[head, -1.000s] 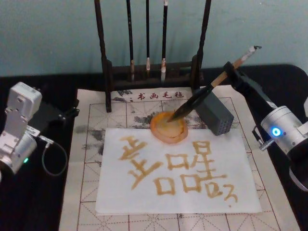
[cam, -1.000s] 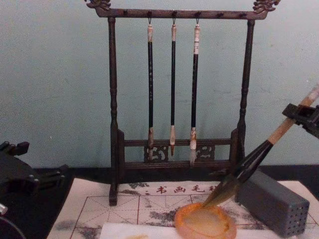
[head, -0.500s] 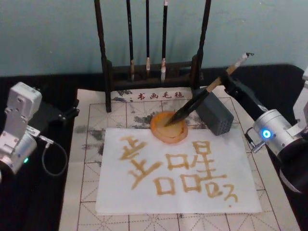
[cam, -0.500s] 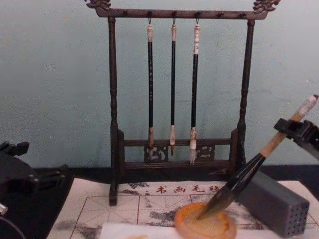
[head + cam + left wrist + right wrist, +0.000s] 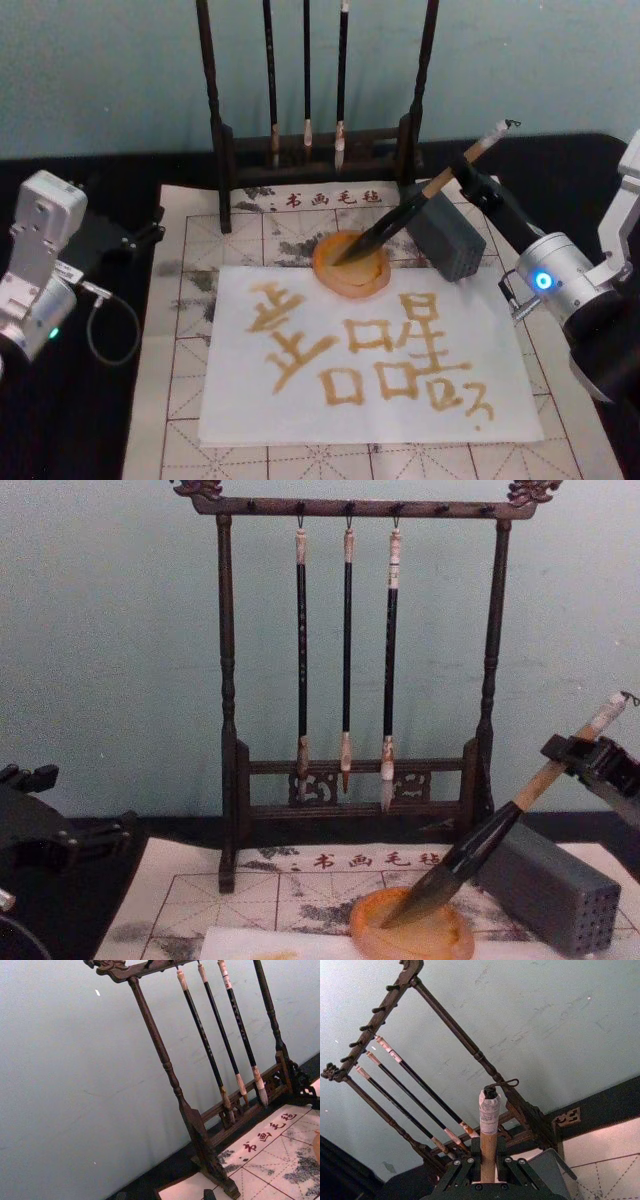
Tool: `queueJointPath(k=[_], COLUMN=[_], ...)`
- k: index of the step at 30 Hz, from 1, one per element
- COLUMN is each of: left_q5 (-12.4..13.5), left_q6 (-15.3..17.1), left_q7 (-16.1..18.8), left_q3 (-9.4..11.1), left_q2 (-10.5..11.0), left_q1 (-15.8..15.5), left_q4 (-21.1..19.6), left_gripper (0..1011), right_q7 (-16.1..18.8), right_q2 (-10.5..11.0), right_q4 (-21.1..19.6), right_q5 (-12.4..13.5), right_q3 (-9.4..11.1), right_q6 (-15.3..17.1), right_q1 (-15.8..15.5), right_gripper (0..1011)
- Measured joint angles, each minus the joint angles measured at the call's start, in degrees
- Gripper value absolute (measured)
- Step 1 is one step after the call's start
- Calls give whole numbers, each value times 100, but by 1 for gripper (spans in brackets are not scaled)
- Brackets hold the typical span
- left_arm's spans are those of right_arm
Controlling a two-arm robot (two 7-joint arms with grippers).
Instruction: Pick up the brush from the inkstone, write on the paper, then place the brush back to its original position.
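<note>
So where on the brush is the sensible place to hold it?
On the tan upper shaft of the brush, from the robot's right side, where the right gripper grips it now. The brush slants up to the right, bristles in the inkstone.

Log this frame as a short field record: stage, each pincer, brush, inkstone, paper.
stage: writing done, brush being set back on the inkstone
right pincer: shut on the brush's tan shaft, at the table's right rear
left pincer: parked at the left, off the mat
brush: tilted, bristle tip down in the inkstone, shaft over the grey block
inkstone: at the paper's far edge
paper: covered with amber characters
</note>
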Motion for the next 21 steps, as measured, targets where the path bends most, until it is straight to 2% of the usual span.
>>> queueJointPath(k=[21], left_q5=[0], left_q6=[0], left_q7=[0], left_q3=[0], left_q2=[0], left_q1=[0], left_q4=[0], left_gripper=[1001], right_q7=[-49], right_q2=[-164], right_q4=[328], right_q5=[261], right_q3=[33], right_q6=[128], right_q1=[109], right_gripper=[195])
